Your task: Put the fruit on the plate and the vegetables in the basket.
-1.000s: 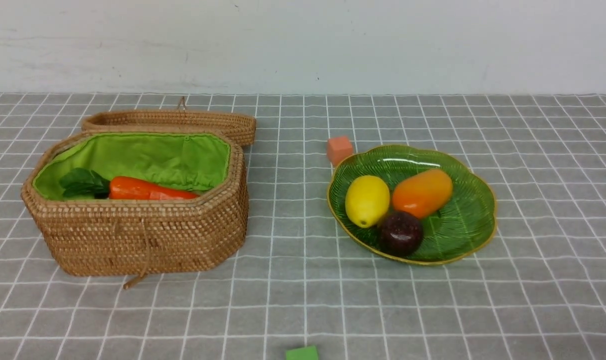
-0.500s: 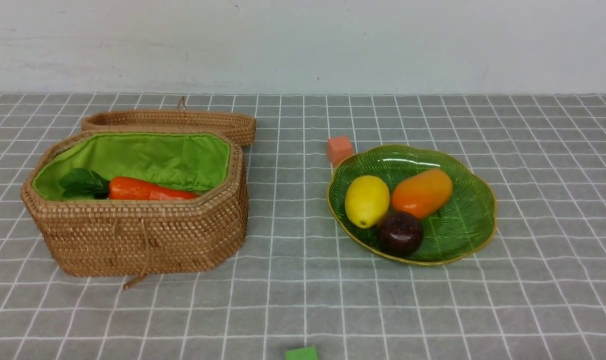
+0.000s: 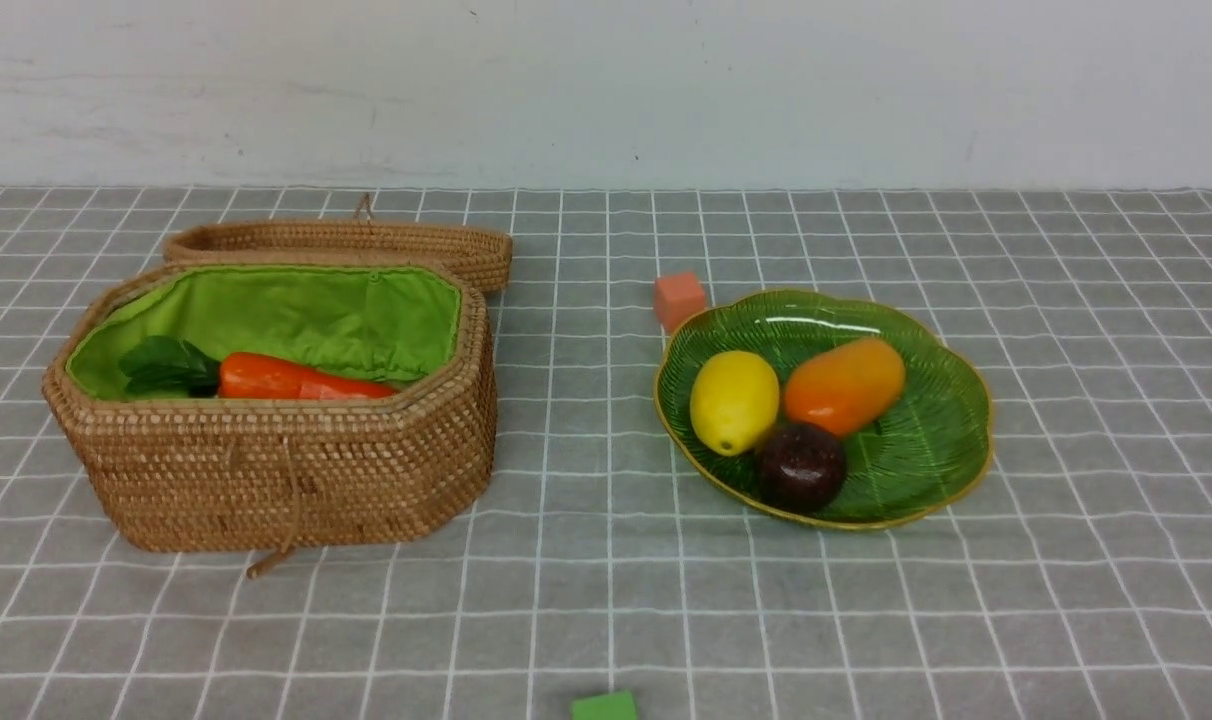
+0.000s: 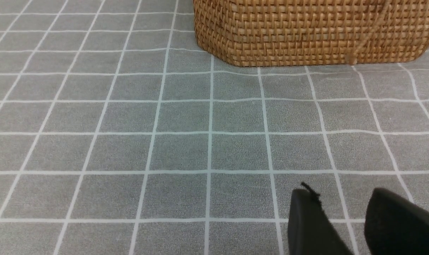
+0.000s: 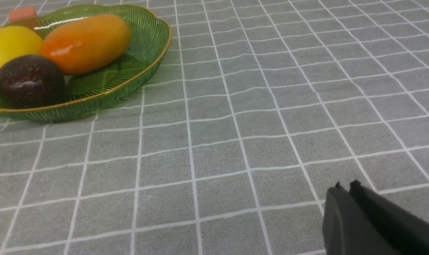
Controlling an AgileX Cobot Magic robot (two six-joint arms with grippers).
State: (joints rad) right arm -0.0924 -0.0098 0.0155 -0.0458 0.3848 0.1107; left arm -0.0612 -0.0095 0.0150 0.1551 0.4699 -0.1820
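Note:
The green leaf plate [image 3: 941, 420] holds the yellow lemon [image 3: 734, 401], the orange mango [image 3: 844, 385] and the maroon ball [image 3: 802, 465]; the plate [image 5: 143, 67] also shows in the right wrist view. The open rattan basket [image 3: 286, 470] holds the orange carrot [image 3: 286, 379] with green leaves; the eggplant and radish are hidden. Neither arm shows in the front view. My left gripper [image 4: 342, 198] is open and empty above the cloth, short of the basket's wall [image 4: 306, 32]. My right gripper [image 5: 345, 186] is shut and empty, well away from the plate.
The basket's lid [image 3: 346, 245] lies behind the basket. A small orange cube [image 3: 679, 298] sits just behind the plate's rim. A small green cube [image 3: 604, 706] lies at the near table edge. A grey checked cloth covers the table; a white wall stands behind.

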